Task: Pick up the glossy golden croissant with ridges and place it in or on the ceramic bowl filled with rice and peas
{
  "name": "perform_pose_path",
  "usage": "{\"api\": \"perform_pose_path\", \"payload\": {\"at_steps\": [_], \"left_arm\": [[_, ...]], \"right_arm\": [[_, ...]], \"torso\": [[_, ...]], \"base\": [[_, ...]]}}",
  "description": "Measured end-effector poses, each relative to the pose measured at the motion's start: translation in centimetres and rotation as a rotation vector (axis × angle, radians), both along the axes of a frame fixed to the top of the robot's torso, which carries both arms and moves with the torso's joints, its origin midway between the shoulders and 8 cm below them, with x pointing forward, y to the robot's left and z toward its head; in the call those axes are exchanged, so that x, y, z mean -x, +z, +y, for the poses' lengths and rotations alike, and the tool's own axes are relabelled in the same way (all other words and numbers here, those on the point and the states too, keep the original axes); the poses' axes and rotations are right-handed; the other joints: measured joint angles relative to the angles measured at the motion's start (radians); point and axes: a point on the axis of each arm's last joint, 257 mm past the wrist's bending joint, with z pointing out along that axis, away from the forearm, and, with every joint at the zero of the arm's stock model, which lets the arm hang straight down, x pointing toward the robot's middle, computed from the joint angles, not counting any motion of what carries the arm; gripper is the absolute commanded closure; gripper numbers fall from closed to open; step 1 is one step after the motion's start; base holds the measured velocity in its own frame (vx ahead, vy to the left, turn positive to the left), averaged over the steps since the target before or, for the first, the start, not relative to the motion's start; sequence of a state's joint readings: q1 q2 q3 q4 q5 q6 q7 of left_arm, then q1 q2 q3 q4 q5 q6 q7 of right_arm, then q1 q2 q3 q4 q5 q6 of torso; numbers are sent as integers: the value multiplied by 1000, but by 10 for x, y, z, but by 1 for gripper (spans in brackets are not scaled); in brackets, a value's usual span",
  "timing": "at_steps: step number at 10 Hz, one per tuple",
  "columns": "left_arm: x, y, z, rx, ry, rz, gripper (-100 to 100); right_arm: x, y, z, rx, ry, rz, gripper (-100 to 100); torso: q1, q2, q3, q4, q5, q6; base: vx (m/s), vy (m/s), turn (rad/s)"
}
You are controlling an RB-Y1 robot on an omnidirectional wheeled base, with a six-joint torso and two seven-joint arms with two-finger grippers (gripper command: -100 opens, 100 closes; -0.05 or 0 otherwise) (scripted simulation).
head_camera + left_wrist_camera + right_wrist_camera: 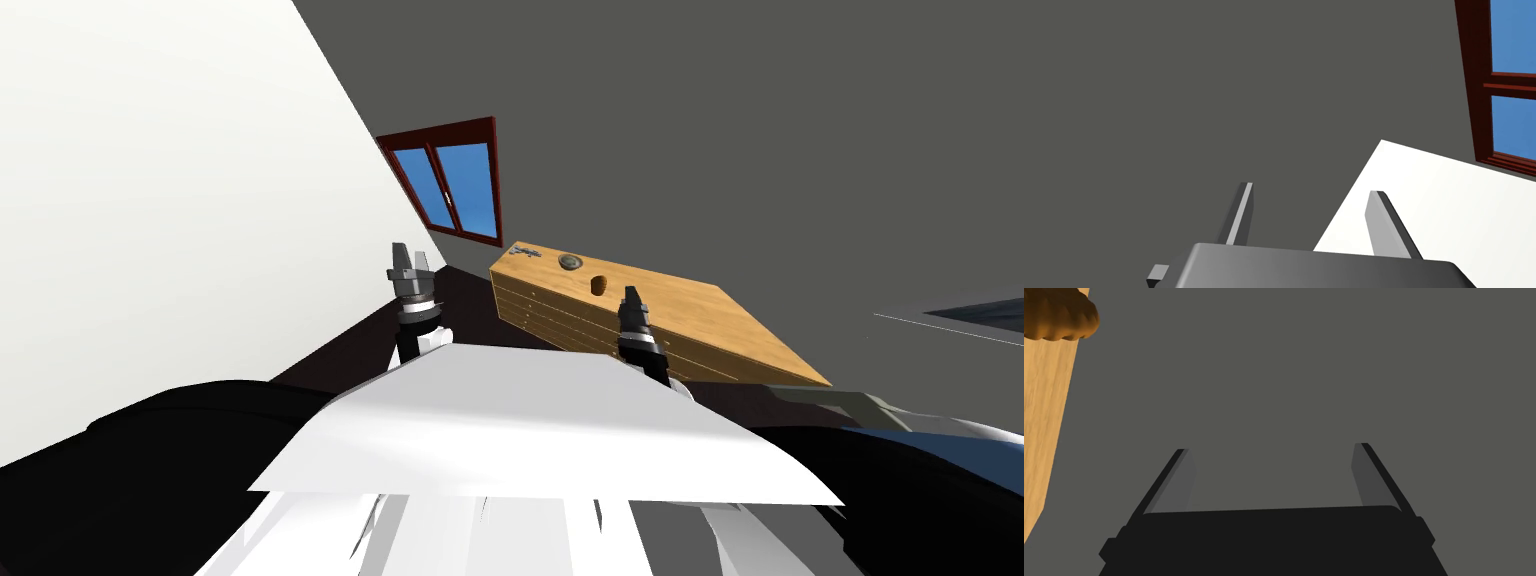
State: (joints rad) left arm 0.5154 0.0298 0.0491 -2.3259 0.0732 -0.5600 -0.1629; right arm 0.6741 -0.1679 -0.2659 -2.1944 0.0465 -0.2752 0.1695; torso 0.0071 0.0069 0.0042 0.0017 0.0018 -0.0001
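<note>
A wooden drawer chest [700, 310] stands ahead of me, and on its top the brown ridged croissant [599, 284] lies near the dark round bowl [570, 262]. My right gripper [632, 300] hangs near the croissant, fingers spread and empty; seen from that wrist, the croissant sits off to one side, outside the jaws. My left gripper [409, 262], apart from the chest, is likewise released.
</note>
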Motion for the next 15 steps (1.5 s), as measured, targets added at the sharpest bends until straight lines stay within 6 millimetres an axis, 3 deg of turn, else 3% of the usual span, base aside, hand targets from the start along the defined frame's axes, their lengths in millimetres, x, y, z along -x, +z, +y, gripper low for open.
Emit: {"api": "perform_pose_path", "payload": {"at_steps": [7,10,13,15], "left_arm": [[0,0,0,0,0,0,0],[0,0,0,0,0,0,0],[0,0,0,0,0,0,0],[0,0,0,0,0,0,0]], "right_arm": [[54,-81,-78,167,-166,333,-100],[87,-121,-115,235,-220,502,-100],[105,-144,-133,283,-250,619,-100],[134,-164,-164,330,-280,741,-100]], "torso": [[-3,-5,-3,-1,-1,0],[-6,-8,-5,-2,-1,0],[-7,-10,-6,-2,-2,-1],[-9,-12,-7,-3,-2,-1]], "base": [[-29,95,129],[36,42,131],[60,20,164],[95,5,210]]}}
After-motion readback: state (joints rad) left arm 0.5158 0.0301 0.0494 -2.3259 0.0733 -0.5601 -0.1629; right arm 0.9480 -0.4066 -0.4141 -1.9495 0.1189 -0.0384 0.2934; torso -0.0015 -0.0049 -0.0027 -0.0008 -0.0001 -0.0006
